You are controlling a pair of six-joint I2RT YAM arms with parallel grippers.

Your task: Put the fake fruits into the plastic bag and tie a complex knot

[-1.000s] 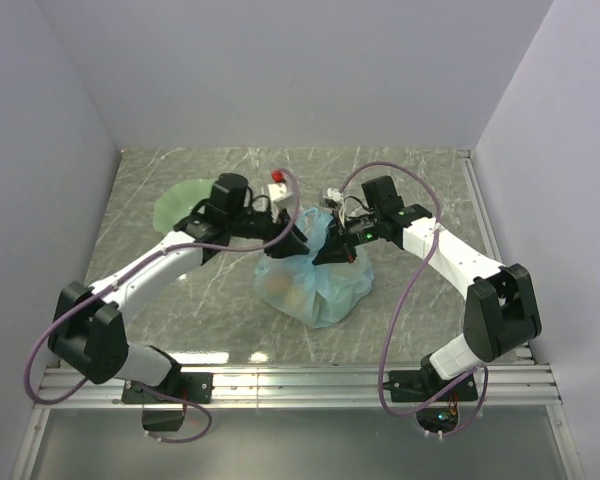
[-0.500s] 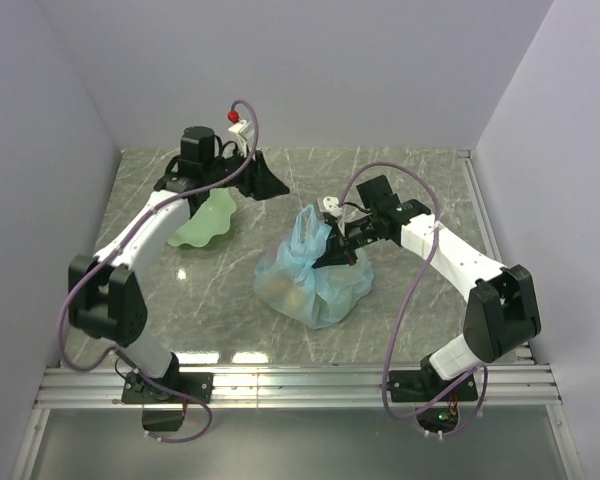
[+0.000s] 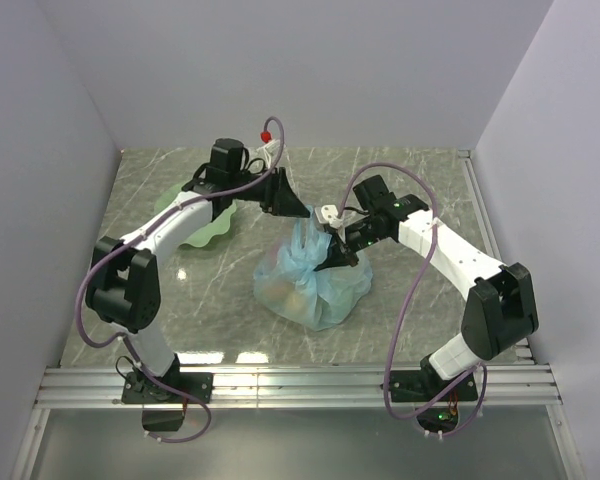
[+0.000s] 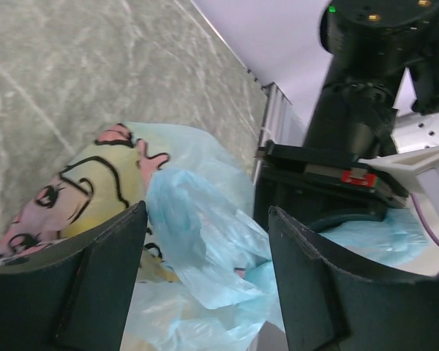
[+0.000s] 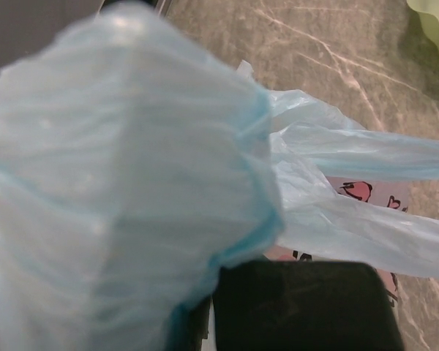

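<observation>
1. The plastic bag [image 3: 315, 290] sits mid-table. Something with a yellow-and-pink cartoon print shows through it.
2. The right gripper [image 3: 330, 250] is at the bag's gathered neck and seems clamped on it, but bunched plastic hides its jaws.
3. The left gripper [image 3: 285, 200] hangs just behind the bag top, its fingers [image 4: 95, 285] spread apart.
4. The left arm partly covers the green dish [image 3: 195, 230].

Bright, even overhead light on my feeds.
I see two glare patches at the near edge of the table [image 3: 220, 340]; the plastic bag [image 5: 117, 183] blurs close against my right wrist lens.
</observation>
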